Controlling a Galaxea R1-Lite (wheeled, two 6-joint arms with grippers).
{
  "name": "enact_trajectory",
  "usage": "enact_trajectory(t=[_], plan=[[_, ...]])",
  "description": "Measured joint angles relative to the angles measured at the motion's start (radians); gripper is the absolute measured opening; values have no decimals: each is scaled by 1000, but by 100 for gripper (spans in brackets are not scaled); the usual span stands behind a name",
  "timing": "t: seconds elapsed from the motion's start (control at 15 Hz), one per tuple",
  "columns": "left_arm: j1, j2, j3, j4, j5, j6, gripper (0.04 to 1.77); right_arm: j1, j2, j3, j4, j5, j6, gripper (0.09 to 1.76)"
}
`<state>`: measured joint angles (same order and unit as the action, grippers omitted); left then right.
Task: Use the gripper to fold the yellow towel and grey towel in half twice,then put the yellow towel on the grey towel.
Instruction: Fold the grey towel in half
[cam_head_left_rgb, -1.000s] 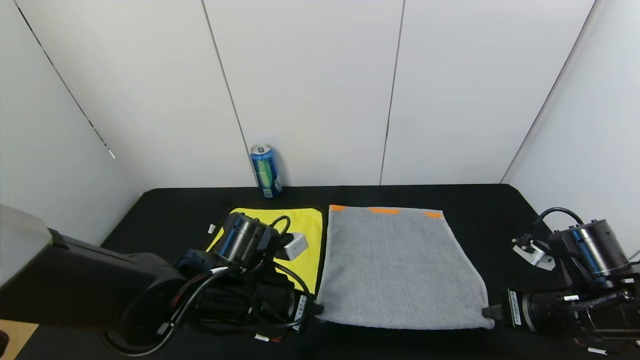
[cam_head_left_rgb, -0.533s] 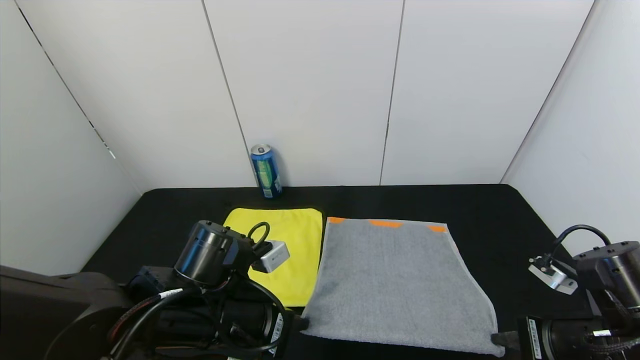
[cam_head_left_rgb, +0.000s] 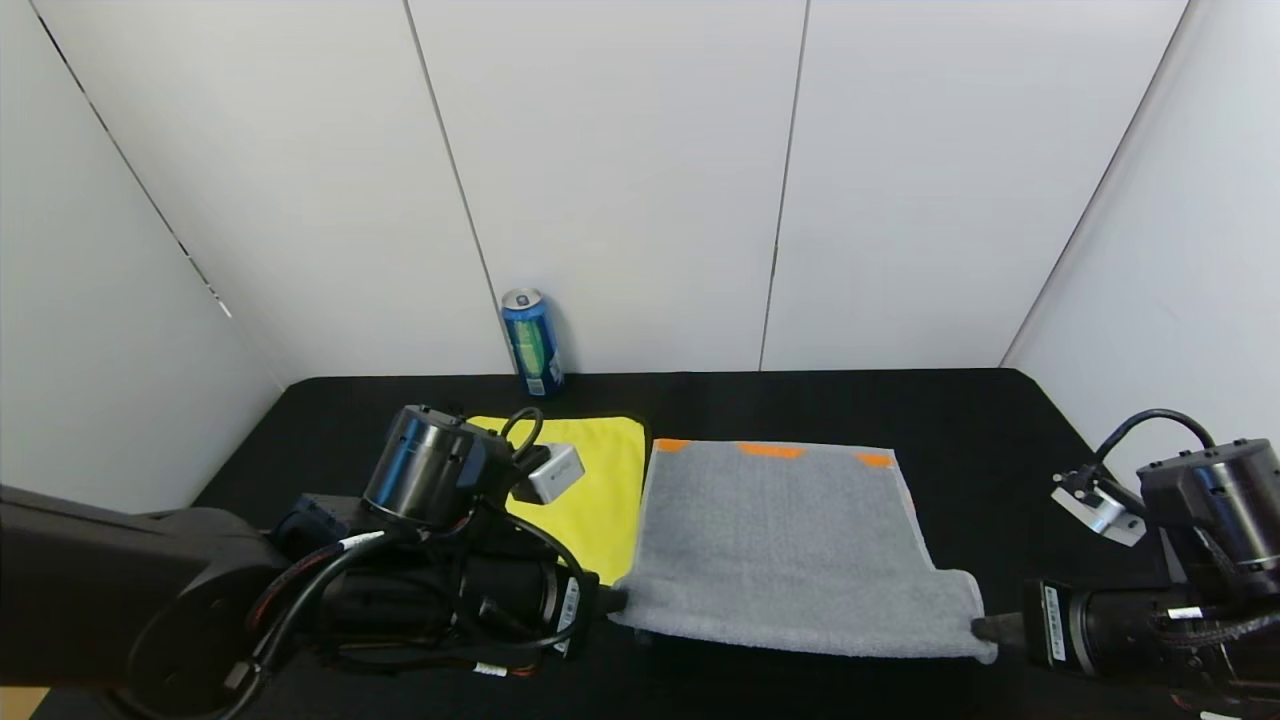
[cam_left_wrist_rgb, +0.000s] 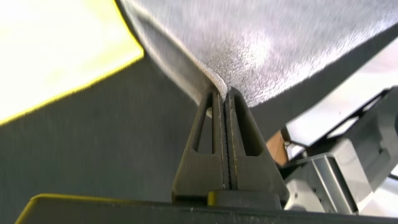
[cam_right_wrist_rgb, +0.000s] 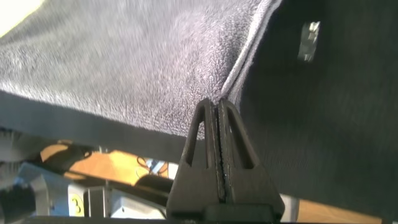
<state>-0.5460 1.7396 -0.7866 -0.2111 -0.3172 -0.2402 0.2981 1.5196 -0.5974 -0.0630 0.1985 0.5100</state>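
The grey towel (cam_head_left_rgb: 790, 540) lies in the middle of the black table, orange patches along its far end. My left gripper (cam_head_left_rgb: 612, 602) is shut on its near left corner, and my right gripper (cam_head_left_rgb: 985, 630) is shut on its near right corner; the near edge is lifted off the table. In the left wrist view the jaws (cam_left_wrist_rgb: 222, 93) pinch the grey towel (cam_left_wrist_rgb: 267, 50); in the right wrist view the jaws (cam_right_wrist_rgb: 214, 104) pinch its corner (cam_right_wrist_rgb: 143, 68). The yellow towel (cam_head_left_rgb: 600, 490) lies flat to the left of the grey one, partly hidden by my left arm; it also shows in the left wrist view (cam_left_wrist_rgb: 56, 50).
A blue drink can (cam_head_left_rgb: 531, 342) stands against the back wall behind the yellow towel. White walls close in the table (cam_head_left_rgb: 1000, 420) on three sides. Its near edge is just below both grippers.
Both grippers first drew the grey towel's near edge toward me, sliding the towel nearer, then raised it and moved it back away from me. Both stayed shut on the corners.
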Motion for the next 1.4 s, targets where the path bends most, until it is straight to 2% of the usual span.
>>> enact_trajectory(t=[0.4, 0.67, 1.4], plan=[[17, 153, -177, 5, 10, 19, 10, -67, 144, -134, -3, 0, -41, 12], [27, 224, -256, 7, 12, 49, 10, -114, 205, -203, -1, 2, -66, 12], [101, 317, -450, 12, 31, 105, 10, -121, 326, -364, -10, 1, -85, 12]])
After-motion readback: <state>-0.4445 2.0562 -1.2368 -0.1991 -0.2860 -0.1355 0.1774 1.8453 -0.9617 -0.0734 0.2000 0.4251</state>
